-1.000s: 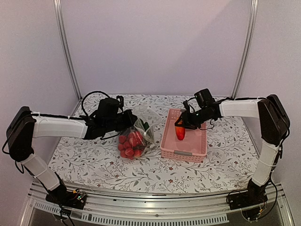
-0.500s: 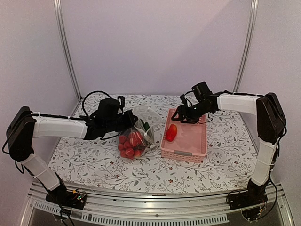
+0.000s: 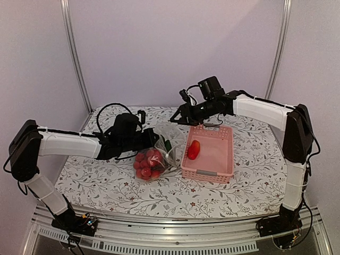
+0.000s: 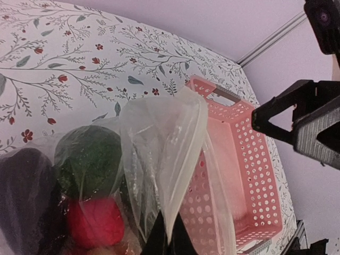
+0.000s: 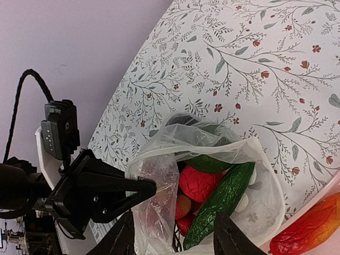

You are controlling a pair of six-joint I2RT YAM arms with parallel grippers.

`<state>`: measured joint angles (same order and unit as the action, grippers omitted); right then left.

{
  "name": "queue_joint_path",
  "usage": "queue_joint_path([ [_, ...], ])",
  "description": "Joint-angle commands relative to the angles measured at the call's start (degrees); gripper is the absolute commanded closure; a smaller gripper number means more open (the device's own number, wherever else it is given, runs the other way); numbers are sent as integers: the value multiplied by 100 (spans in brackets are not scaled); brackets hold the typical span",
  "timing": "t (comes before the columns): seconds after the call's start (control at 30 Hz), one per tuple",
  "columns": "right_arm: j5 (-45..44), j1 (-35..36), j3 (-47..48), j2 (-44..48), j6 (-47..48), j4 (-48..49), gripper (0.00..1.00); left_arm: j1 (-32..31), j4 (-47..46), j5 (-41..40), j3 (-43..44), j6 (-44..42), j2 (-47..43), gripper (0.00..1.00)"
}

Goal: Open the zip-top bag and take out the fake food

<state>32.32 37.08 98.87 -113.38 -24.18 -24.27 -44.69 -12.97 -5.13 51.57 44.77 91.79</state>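
The left claw (image 3: 154, 139) is clenched on the rim of the zip-top bag (image 3: 164, 151), which stands open on the counter (image 3: 106, 180) right at its tips, with most of the fake food (image 3: 147, 164) inside. The right claw (image 3: 177, 118) hangs released and empty just above the bag's mouth. One red piece (image 3: 194, 149) lies in the pink basket (image 3: 207, 172) below and beside that claw.
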Motion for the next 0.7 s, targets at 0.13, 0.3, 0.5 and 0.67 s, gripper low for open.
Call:
queue_joint_path([
  [0.13, -80, 404, 469, -953, 64, -684, 56, -106, -2, -151, -24, -58, 23, 100],
  [0.3, -342, 545, 567, -1248, 117, -895, 58, -102, 71, -299, -81, -30, -31, 100],
  [0.5, -717, 687, 933, -1600, 248, -1247, 52, -106, 84, -408, -187, -10, -141, 100],
  [0.67, -1058, 799, 1419, -2011, 430, -1598, 50, -188, 9, -186, -61, -267, -98, 100],
])
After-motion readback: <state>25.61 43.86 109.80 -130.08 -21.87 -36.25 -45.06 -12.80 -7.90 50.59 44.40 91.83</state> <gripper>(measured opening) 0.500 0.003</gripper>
